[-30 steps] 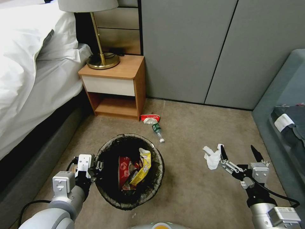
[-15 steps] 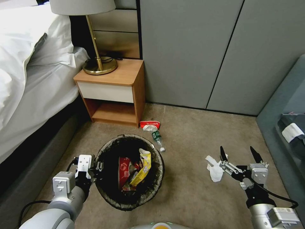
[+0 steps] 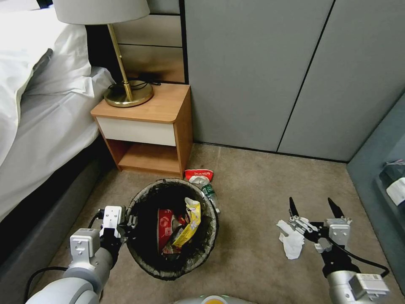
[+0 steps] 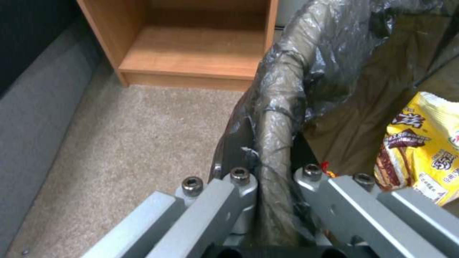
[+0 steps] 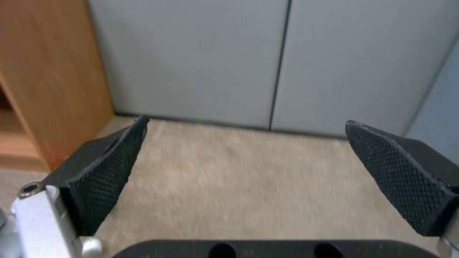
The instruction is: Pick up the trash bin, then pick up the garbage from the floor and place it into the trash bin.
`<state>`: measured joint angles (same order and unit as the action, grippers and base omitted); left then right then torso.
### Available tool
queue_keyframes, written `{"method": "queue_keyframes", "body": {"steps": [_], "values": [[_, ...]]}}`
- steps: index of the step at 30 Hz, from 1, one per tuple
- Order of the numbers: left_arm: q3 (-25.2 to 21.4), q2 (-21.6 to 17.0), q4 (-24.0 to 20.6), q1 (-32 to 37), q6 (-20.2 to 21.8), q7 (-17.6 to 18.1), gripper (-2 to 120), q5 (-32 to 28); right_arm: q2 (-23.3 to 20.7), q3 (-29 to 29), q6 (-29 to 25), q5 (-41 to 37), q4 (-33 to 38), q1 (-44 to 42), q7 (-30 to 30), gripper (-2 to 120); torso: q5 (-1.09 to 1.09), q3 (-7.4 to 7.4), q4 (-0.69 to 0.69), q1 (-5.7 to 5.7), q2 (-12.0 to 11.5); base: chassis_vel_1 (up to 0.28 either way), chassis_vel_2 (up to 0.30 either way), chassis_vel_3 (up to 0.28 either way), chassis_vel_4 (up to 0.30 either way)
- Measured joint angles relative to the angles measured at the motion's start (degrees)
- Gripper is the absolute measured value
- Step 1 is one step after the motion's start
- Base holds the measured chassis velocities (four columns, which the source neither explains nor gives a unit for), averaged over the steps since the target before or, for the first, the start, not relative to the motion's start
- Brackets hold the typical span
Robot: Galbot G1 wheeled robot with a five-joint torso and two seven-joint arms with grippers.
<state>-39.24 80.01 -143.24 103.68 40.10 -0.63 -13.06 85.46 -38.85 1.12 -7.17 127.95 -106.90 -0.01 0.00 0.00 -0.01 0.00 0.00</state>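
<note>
Beside the white tissue (image 3: 290,241), nearer than before, the right gripper (image 3: 311,204) hangs wide-jawed, while the left gripper (image 3: 131,220) stays clamped on the trash bin (image 3: 209,236) rim.

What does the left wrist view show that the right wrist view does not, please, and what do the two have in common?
The left wrist view alone shows the left pincer clamped on the bag-lined rim of the trash bin, with a yellow snack wrapper inside. The right wrist view alone shows the right pincer open and holding nothing, facing grey wall panels. Both show the beige carpet and the wooden nightstand.
</note>
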Motion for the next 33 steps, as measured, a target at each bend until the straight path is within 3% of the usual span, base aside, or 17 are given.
{"method": "queue_keyframes", "body": {"steps": [7, 10, 17, 33], "values": [[-0.4, -0.1, 0.0, 0.1, 0.0, 0.0, 1, -0.1, -1.9, 0.8, 6.8, -2.2, -7.7, 7.1, 3.4, 100, 0.02, 0.00, 0.01, 0.00, 0.0, 0.000, 0.000, 0.000, 0.000], [-0.5, 0.0, 0.0, 0.2, 0.0, 0.0, 1, -0.2, -3.3, 2.1, 12.7, -7.6, -11.2, 11.4, 4.8, 100, 0.00, 0.00, 0.01, 0.00, 0.0, 0.000, 0.000, 0.000, 0.000], [-0.5, 0.0, 0.0, 0.2, 0.0, 0.1, 1, -0.3, -4.3, 3.8, 20.5, -17.1, -17.8, 17.4, 10.8, 100, 0.00, 0.00, 0.01, 0.00, 0.0, 0.000, 0.000, 0.000, 0.000], [-0.1, -0.3, 0.0, 0.3, 0.0, 0.1, 1, -0.3, -3.8, 2.5, 17.4, -12.5, -32.2, 21.2, 11.3, 100, -0.01, 0.00, 0.00, 0.00, 0.0, 0.000, 0.000, 0.000, 0.000]]}}
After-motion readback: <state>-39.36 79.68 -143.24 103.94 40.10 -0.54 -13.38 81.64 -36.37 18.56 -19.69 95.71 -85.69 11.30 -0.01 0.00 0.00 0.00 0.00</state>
